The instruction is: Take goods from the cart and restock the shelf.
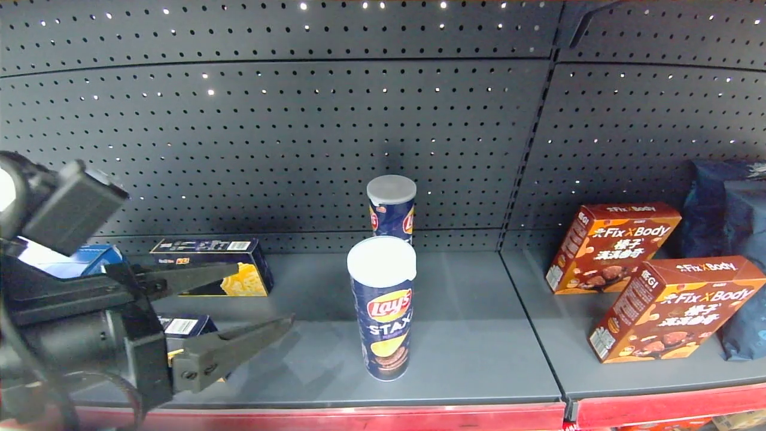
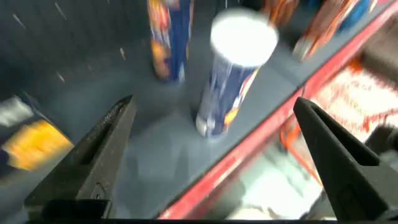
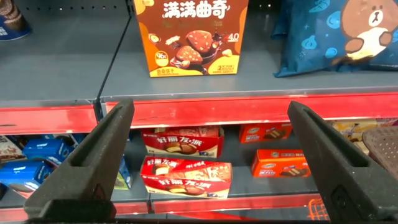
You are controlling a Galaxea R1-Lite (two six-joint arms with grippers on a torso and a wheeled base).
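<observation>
The front can (image 1: pixel 383 305) stands upright on the shelf (image 1: pixel 473 341), a second can (image 1: pixel 391 206) at its 12 o'clock, and at its 9 o'clock the left gripper (image 1: pixel 263 296) gapes wide and empty, like the right gripper (image 3: pixel 210 106), so this placement looks done, with more fetching likely left.

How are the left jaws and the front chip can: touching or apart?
Apart. Head view shows bare shelf between the open left gripper and the front chip can.
</observation>
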